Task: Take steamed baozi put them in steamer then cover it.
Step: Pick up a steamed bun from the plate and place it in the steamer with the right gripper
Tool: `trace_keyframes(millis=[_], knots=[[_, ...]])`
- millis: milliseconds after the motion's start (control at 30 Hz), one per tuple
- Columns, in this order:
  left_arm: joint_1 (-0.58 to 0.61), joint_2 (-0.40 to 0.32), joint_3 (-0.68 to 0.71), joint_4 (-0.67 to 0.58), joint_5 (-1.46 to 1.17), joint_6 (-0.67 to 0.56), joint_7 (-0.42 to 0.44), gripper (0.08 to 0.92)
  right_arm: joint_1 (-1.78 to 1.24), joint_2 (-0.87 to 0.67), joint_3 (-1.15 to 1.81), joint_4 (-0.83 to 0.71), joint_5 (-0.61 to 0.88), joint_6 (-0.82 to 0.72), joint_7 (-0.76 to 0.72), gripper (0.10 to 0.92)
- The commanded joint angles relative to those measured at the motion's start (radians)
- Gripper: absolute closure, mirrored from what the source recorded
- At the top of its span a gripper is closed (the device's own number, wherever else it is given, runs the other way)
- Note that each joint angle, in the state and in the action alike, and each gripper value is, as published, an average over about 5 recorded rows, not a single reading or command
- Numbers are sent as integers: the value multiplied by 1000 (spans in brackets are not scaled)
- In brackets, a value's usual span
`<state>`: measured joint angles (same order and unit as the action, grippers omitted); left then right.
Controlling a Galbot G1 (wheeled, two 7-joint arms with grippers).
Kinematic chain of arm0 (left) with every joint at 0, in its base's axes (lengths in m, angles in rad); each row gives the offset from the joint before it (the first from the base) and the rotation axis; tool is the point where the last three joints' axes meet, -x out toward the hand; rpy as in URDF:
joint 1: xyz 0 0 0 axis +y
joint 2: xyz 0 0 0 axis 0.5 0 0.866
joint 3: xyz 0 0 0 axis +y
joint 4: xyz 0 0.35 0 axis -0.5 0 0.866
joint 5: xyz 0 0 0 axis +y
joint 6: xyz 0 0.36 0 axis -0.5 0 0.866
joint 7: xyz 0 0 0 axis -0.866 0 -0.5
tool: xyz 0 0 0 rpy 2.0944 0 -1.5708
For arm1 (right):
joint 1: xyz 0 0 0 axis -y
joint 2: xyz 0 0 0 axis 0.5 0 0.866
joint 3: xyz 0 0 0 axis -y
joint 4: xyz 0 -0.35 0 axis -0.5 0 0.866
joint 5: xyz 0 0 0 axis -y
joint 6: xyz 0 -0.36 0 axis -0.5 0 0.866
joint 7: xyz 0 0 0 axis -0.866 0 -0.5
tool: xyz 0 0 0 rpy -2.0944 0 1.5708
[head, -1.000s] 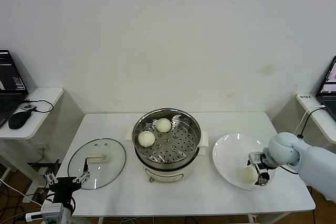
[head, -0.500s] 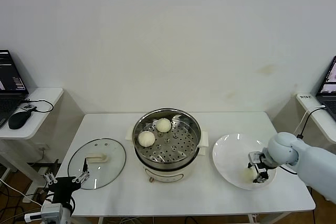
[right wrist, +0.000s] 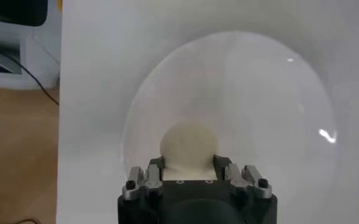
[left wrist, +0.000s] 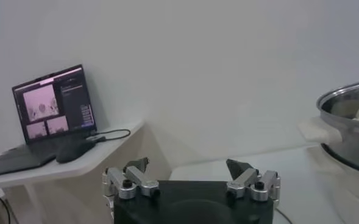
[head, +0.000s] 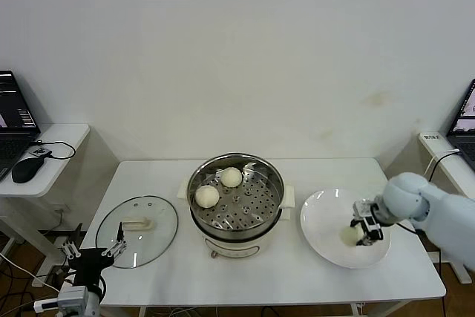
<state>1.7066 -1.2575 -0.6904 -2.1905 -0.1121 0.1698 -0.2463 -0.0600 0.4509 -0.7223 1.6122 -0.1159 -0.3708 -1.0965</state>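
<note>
Baozi: I have one bun (head: 350, 234) clamped in my right pincer (head: 361, 232), over the white plate (head: 326, 217).
Steamer: the steamer (head: 236, 192) lies mid-table, two buns inside.
Left pincer: the left pincer (head: 93, 254) is wide, parked near the cover (head: 137, 230).

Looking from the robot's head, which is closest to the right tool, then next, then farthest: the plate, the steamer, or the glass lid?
From the right tool, shut on a bun:
1. White plate, right under it on the table's right side.
2. Steamer, mid-table.
3. Glass lid, far on the left side.
</note>
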Motion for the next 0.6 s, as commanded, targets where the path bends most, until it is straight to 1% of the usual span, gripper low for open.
trace_keyframes(millis=[33,133,300,433,600], knots=[[-1,2,1,-1,-1,1,1,177,293,4,-95,17,122,-7,-2,491],[-2,7,2,-1,-3,1,0,177,427,50,-172,10,174,-17,1,487],[-1,13,0,-1,-5,1,0,177,680,201,-345,-12,255,-23,8,482],[1,16,-3,2,-9,0,0,177,747,335,-393,-26,308,-33,27,482],[-1,17,-10,2,-13,0,0,177,730,468,-414,-38,357,-26,64,482]])
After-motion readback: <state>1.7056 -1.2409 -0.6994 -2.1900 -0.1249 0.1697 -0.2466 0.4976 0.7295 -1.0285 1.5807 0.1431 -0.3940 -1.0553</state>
